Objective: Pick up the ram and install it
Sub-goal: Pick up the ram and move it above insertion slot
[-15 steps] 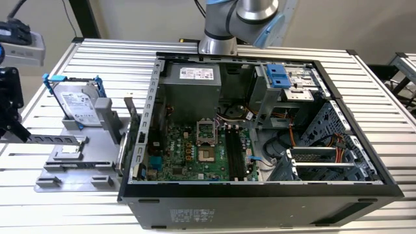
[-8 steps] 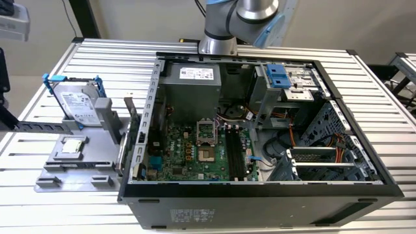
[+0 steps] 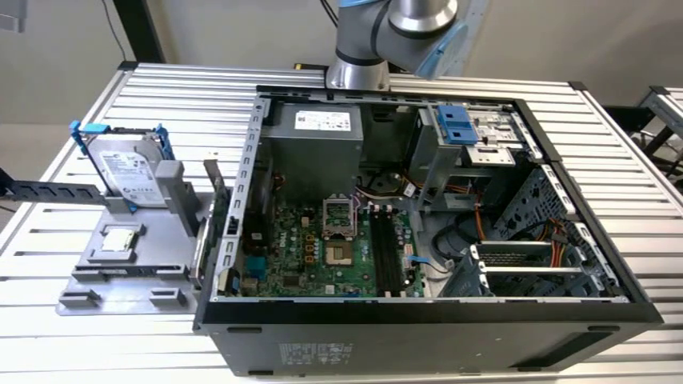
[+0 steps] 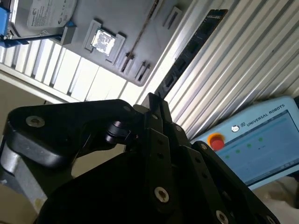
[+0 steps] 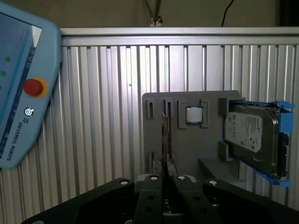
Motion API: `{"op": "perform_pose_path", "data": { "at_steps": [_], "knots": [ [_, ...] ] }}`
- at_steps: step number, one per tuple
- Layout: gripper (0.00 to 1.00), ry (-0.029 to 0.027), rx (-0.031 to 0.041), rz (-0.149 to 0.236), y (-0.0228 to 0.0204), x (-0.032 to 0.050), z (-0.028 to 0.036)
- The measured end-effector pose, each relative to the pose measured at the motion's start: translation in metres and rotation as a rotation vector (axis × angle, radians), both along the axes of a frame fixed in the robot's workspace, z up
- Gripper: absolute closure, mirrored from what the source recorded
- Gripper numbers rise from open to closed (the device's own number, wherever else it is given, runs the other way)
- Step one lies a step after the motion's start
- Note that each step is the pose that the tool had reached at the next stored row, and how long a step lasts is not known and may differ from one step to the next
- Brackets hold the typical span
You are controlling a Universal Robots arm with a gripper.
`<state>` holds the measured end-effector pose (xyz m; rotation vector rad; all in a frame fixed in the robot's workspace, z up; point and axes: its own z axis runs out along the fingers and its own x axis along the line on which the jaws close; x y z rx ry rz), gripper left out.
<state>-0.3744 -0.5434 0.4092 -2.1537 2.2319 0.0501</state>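
The ram (image 4: 191,46) is a long dark stick with black chips, reaching out from my fingertips over the ribbed table. In the first wrist view the ram (image 5: 164,140) shows edge-on as a thin line in front of the grey holder (image 5: 187,149). My gripper (image 5: 164,173) is shut on the ram's near end, and its black fingers (image 4: 154,109) meet around it. In the exterior view the arm (image 3: 369,40) rises past the picture's top behind the open computer case (image 3: 427,320), whose long black motherboard slots (image 3: 386,256) lie side by side.
The grey holder (image 3: 117,272) stands at the exterior view's left of the case with a blue-railed hard drive (image 3: 133,172) and a small square chip (image 3: 120,240). A blue teach pendant (image 5: 18,93) lies on the ribbed table. Drive cages fill the case's right half.
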Motion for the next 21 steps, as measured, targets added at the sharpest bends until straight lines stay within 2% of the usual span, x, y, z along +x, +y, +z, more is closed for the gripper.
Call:
{"op": "perform_pose_path", "data": {
  "at_steps": [7, 10, 14, 21],
  "knots": [
    [1.0, 0.0002, -0.0001, -0.001, 0.0, 0.0001, 0.0001],
    [1.0, 0.0001, 0.0, -0.002, 0.0, 0.0034, 0.0001],
    [1.0, 0.0001, 0.0, -0.002, 0.0, 0.013, 0.0001],
    [1.0, 0.0005, 0.0, -0.002, 0.0, 0.0396, 0.0001]
  ]
}}
